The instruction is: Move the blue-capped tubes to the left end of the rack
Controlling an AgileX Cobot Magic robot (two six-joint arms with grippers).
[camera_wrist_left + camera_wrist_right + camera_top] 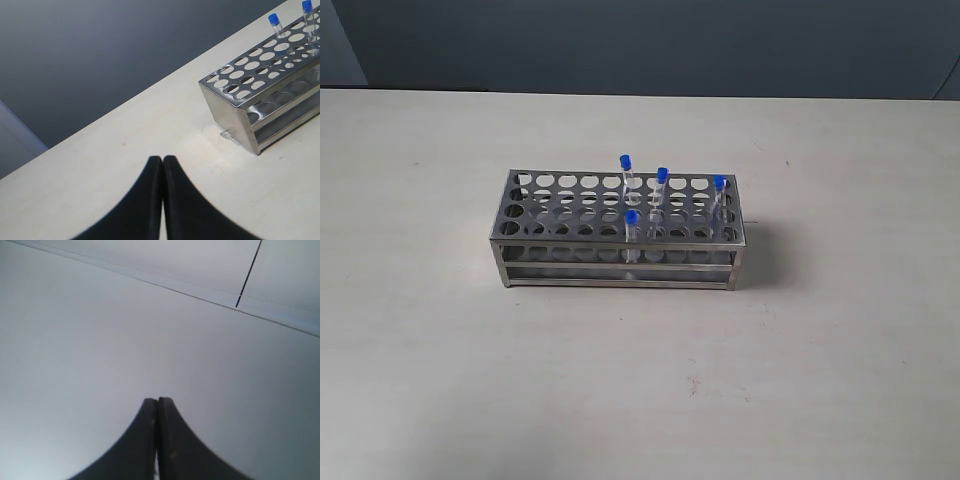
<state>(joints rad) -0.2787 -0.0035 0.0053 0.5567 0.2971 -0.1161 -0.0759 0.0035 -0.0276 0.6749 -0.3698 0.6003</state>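
- The rack [570,252] is sitting near the middle of the pale table [440,350]. Its long axis is running left to right across the exterior view, and its holed top plate is facing up.
- The four blue-capped tubes [627,178] are all standing in the rack's middle-to-right part.
  - One is standing in the back row just right of centre, and a second [662,186] is standing a little further right.
  - A third [719,196] is standing at the far right end, and a fourth [632,226] is standing in the front row near the middle.
  - The holes at the left end are showing empty.
- Each tube is pointing cap-up with its long axis roughly vertical. The right-end one is possibly leaning a little.
- Only the cap and a short clear length are rising above the plate.
- The tubes are likely handling as light, stiff, smooth and easy to crack or let slip.
- The best hold is probably a gentle pinch at the cap or just under it. The lift should then go straight up along the tube's axis until the tube clears its hole.
- The left gripper [162,162] is hanging over bare table off the rack's left end, apart from it, with its fingers pressed together on nothing.
- The right gripper [157,404] is likewise pressed together and holding nothing. Its view is showing only a blank grey surface.
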